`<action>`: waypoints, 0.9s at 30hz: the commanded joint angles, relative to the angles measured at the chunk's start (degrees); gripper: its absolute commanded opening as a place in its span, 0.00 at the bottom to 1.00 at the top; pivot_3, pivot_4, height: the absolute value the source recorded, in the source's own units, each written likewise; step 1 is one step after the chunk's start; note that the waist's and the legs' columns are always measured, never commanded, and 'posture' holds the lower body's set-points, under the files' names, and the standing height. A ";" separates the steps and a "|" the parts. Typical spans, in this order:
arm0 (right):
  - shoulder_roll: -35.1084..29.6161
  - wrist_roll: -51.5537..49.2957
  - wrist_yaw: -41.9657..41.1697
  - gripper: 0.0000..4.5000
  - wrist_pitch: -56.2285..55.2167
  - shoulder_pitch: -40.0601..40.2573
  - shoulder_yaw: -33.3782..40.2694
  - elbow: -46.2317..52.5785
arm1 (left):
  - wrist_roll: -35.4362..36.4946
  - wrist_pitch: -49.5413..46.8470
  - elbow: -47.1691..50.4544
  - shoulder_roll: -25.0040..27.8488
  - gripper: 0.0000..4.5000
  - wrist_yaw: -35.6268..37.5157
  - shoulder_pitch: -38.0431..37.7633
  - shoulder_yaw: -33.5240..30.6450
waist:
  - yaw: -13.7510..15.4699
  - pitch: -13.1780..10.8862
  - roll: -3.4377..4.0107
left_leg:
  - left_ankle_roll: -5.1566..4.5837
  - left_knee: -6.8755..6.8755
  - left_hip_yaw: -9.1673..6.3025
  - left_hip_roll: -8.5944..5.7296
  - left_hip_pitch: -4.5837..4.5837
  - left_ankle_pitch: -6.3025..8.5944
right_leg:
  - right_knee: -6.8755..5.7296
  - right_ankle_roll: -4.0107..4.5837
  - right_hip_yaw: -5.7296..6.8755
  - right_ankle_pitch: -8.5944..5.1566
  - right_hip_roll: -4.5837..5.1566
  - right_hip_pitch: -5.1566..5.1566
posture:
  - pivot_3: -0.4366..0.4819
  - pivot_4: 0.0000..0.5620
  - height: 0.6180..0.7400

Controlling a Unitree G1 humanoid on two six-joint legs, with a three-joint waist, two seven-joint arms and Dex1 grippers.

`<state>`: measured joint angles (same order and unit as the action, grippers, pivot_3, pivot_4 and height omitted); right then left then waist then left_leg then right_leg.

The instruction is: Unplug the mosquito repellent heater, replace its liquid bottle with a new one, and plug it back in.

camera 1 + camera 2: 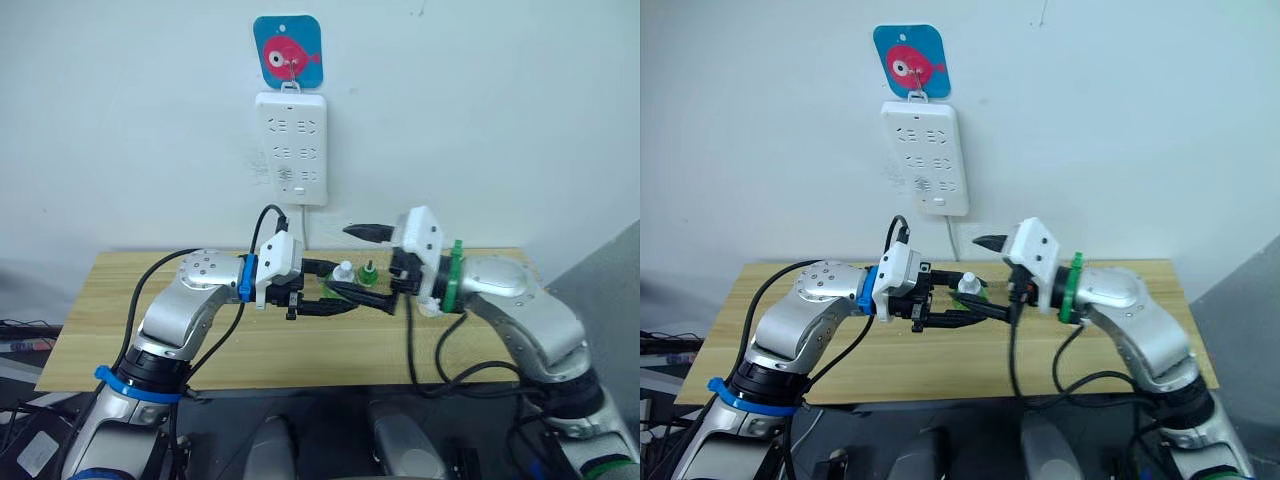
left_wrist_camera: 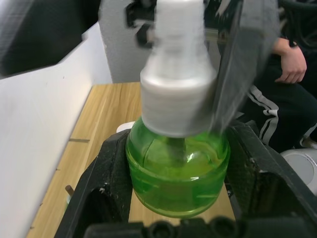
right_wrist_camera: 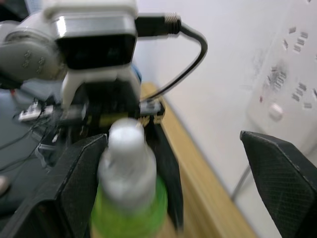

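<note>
My left gripper (image 1: 338, 290) is shut on the new bottle (image 2: 178, 168), a translucent green one with a white cap (image 1: 343, 271), and holds it upright well above the wooden table (image 1: 150, 330). Right beside it, toward the right arm, is the old liquid bottle (image 1: 368, 273), green with a dark neck. My right gripper (image 3: 171, 136) is open wide, with one finger (image 1: 365, 232) above the two bottles and the other low beside them. A small white shape (image 2: 124, 127) lies on the table beyond the held bottle; I cannot tell whether it is the heater.
A white power strip (image 1: 291, 147) hangs on the wall under a blue fish hook (image 1: 288, 51), with nothing plugged into it. A seated person's hand (image 2: 290, 74) shows past the table's right end. Black cables loop off both wrists.
</note>
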<state>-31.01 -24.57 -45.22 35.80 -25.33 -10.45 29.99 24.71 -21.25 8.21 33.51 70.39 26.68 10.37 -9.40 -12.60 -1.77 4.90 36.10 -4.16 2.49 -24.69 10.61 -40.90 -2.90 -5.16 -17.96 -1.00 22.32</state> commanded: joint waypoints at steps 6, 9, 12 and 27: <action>-2.96 -8.60 -1.05 1.00 5.51 1.76 2.69 8.72 | 1.41 -0.02 1.22 -0.09 0.52 0.26 0.24 -1.16 | -0.50 -0.01 0.02 | 0.00 -0.03 0.02 0.09 0.02 0.00 | -0.01 -0.04 -0.04 -0.03 -0.10 0.01 | 0.24 0.32 0.86; 0.42 -5.14 2.62 1.00 4.08 0.29 -0.26 7.12 | 1.53 -0.20 1.24 -0.30 0.52 0.22 0.43 -1.05 | -0.50 -0.01 0.02 | 0.00 -0.03 0.02 0.12 0.03 0.00 | -0.01 -0.05 -0.07 -0.03 -0.17 0.01 | 0.24 0.32 0.86; 5.18 -1.06 6.94 1.00 2.52 -2.59 -3.04 2.57 | 1.83 -0.58 1.80 -0.54 0.52 0.20 0.36 -0.87 | -0.46 -0.01 0.02 | 0.00 -0.01 0.04 0.10 0.03 0.00 | 0.00 -0.06 -0.11 -0.04 -0.15 0.01 | 0.24 0.32 0.86; -8.95 -8.33 -3.83 1.00 5.19 1.17 7.60 1.75 | 2.36 -1.46 3.35 -0.13 0.52 -0.63 -0.90 -1.57 | 0.03 -0.04 0.05 | -0.01 -0.02 0.09 0.02 0.00 0.00 | 0.06 -0.05 -0.13 -0.03 -0.05 0.02 | 0.25 0.33 0.86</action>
<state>-39.30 -29.57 -47.08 40.08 -24.67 -4.97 28.54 26.13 -23.33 9.19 33.18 69.43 25.45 9.63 -9.37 -12.65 -1.72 4.90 36.06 -4.06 2.52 -24.69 10.62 -40.84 -2.95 -5.31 -18.00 -1.05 22.34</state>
